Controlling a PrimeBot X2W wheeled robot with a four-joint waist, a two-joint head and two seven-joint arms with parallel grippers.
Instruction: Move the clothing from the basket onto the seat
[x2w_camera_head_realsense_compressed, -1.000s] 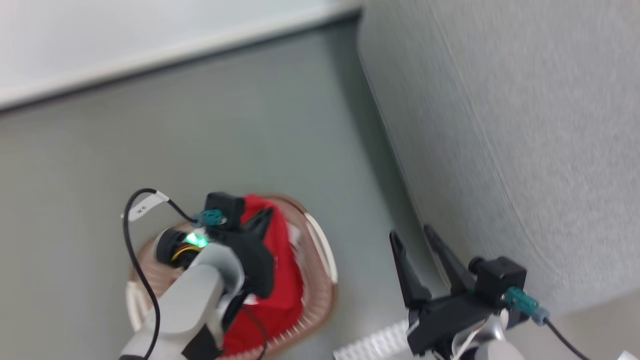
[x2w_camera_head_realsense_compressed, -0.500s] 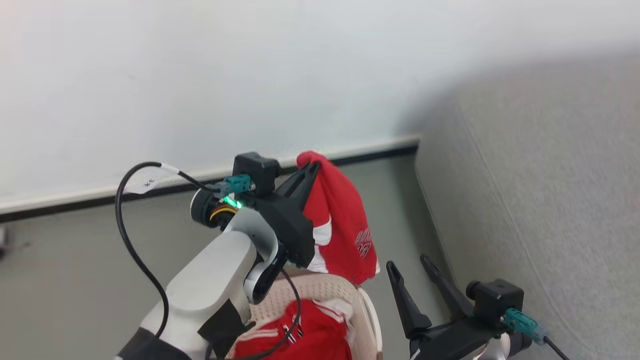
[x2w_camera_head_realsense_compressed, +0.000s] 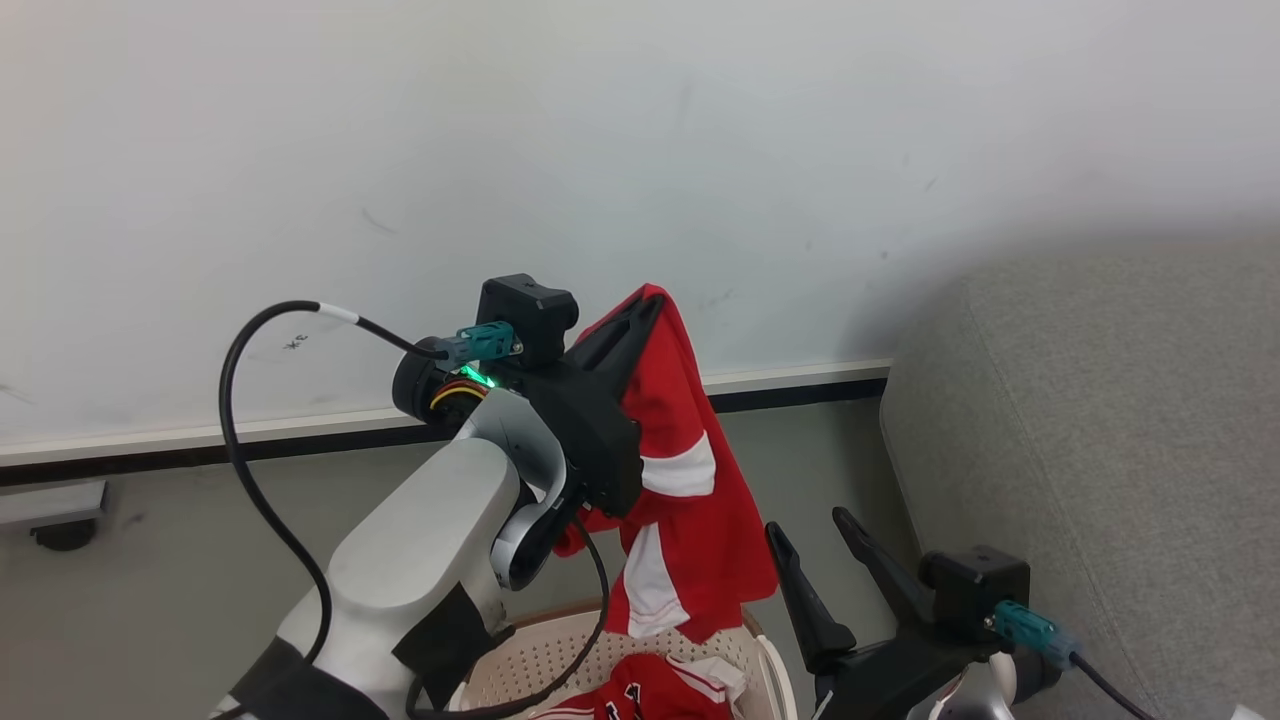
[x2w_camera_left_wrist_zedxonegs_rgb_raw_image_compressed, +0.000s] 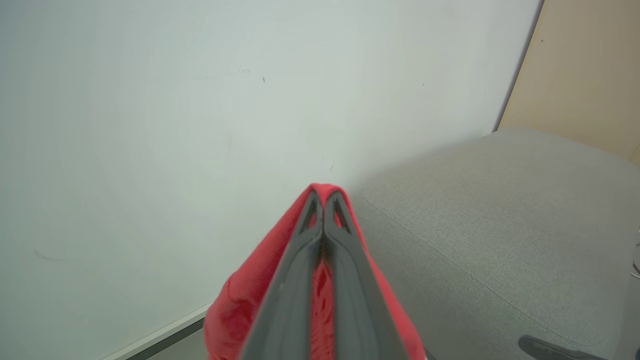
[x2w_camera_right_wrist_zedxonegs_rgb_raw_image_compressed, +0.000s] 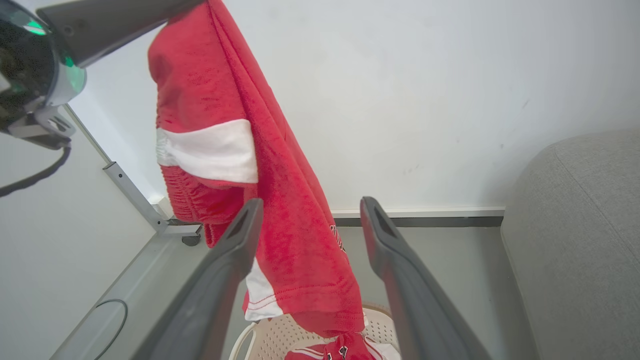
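Against a white wall (x2w_camera_head_realsense_compressed: 600, 150) our left gripper (x2w_camera_head_realsense_compressed: 648, 303), jaws closed, pinches red clothing (x2w_camera_head_realsense_compressed: 700, 545) above the basket (x2w_camera_head_realsense_compressed: 560, 650); right gripper (x2w_camera_head_realsense_compressed: 806, 521), jaws apart, empty, near the seat (x2w_camera_head_realsense_compressed: 1100, 450).

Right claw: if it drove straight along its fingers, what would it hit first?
Most likely the red garment hanging from the left claw: in the right wrist view it drapes across the gap ahead of the right claw. Depth is unclear; the claw might pass beside it to the white wall.
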